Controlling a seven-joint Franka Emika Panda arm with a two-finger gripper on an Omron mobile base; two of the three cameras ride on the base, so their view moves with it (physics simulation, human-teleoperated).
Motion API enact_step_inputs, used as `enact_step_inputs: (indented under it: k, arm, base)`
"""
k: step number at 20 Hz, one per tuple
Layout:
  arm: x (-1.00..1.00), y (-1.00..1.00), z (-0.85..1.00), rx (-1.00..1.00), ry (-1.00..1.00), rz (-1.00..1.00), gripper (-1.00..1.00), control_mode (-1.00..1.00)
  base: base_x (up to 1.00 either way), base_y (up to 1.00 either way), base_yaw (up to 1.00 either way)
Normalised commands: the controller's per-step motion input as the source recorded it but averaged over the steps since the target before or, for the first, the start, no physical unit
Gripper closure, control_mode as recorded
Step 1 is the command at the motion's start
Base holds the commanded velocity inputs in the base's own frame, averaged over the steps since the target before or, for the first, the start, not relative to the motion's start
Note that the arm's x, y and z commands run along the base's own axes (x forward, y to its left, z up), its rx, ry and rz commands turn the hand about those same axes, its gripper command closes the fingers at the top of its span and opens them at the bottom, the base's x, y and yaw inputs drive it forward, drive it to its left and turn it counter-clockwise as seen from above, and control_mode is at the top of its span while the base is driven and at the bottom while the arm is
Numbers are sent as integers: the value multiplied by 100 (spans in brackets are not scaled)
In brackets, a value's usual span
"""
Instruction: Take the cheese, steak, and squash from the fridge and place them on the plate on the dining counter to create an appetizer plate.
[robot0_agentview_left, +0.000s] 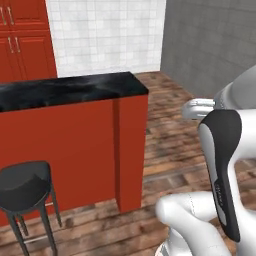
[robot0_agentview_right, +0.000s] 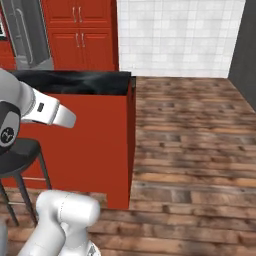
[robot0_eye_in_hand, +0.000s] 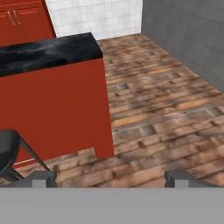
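The dining counter has a glossy black marbled top over a red front panel, and its long front faces me; I also see the counter from the right and the counter from the hand. Far behind it stands the grey-silver fridge with a long curved handle. My gripper is open, hanging over the wooden floor near the counter's end, with nothing between its dark fingertips. The cheese, steak, squash and plate are out of view.
A black stool stands against the counter's red front, and the same stool shows beside my arm. Red cabinets and a white tiled wall lie behind. A grey wall bounds the wooden floor on the right.
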Motion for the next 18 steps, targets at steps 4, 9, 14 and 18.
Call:
enact_step_inputs:
  k: [4,9,14,18]
  arm:
    - [0,0,0,0,0,0,-100,100]
    - [0,0,0,0,0,0,-100,100]
    - [0,0,0,0,0,0,-100,100]
    - [0,0,0,0,0,0,-100,100]
  base:
    - [93,-100,1]
    - [100,-100,7]
    - [100,-100,18]
    - [100,-99,26]
